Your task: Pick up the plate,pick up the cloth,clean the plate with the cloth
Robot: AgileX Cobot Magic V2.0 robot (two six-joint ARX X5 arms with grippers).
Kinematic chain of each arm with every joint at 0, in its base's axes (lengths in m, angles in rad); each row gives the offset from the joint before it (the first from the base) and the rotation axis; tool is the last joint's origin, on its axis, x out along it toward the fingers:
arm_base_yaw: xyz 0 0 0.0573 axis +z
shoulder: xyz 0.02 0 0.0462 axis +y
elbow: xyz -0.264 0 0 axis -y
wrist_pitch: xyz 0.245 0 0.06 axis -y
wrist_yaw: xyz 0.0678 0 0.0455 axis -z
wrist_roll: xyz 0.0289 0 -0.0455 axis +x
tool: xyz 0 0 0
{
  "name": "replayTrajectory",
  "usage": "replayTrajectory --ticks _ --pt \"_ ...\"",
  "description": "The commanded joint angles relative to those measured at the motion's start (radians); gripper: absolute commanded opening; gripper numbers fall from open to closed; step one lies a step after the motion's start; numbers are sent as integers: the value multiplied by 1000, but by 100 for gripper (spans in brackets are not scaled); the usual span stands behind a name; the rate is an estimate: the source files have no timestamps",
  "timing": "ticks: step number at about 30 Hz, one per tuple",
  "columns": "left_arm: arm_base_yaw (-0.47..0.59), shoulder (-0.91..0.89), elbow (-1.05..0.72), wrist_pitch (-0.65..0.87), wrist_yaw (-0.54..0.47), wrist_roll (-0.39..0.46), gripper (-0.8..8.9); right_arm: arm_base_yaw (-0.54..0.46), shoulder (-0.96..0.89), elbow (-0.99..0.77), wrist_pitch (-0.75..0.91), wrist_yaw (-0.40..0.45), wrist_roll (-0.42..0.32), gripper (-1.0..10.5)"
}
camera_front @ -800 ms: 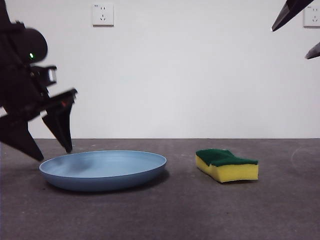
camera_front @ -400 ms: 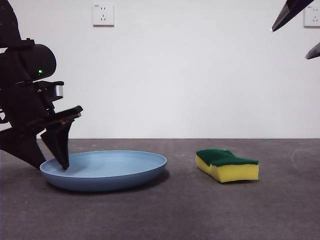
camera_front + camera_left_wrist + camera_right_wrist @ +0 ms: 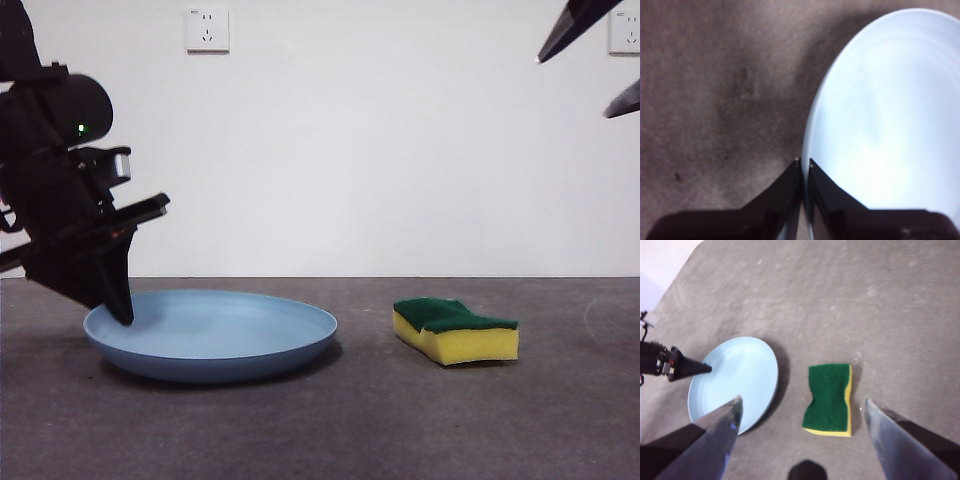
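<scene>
The light blue plate (image 3: pixel 230 325) lies on the grey table at the left; it also shows in the left wrist view (image 3: pixel 880 125) and the right wrist view (image 3: pixel 740 375). My left gripper (image 3: pixel 120 318) is at the plate's left rim, and its jaws (image 3: pixel 804 162) are shut on that rim, one inside and one outside. The cloth, a yellow sponge with a green top (image 3: pixel 455 330), lies flat to the right of the plate, apart from it (image 3: pixel 829 397). My right gripper (image 3: pixel 575 85) hangs high at the top right, open and empty (image 3: pixel 802 401).
The dark grey table (image 3: pixel 350 430) runs back to a white wall with a socket (image 3: pixel 207 30) at the upper left and another (image 3: pixel 625 30) at the upper right. A table edge shows in the right wrist view (image 3: pixel 685 260).
My left gripper came down onto the plate's left rim and closed on it. The plate shifted slightly to the right. The sponge and the right arm stayed put.
</scene>
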Motion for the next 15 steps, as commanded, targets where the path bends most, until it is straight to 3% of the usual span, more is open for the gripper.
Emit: replayTrajectory --ticks 1,6,15 --pt "-6 -54 -9 -6 -12 19 -7 43 58 60 -27 43 -40 410" --pt "-8 -170 -9 -31 -11 19 -7 171 211 211 -135 214 -113 411" --pt "-8 -426 -9 -77 -12 23 -7 304 519 322 -137 327 -150 410"
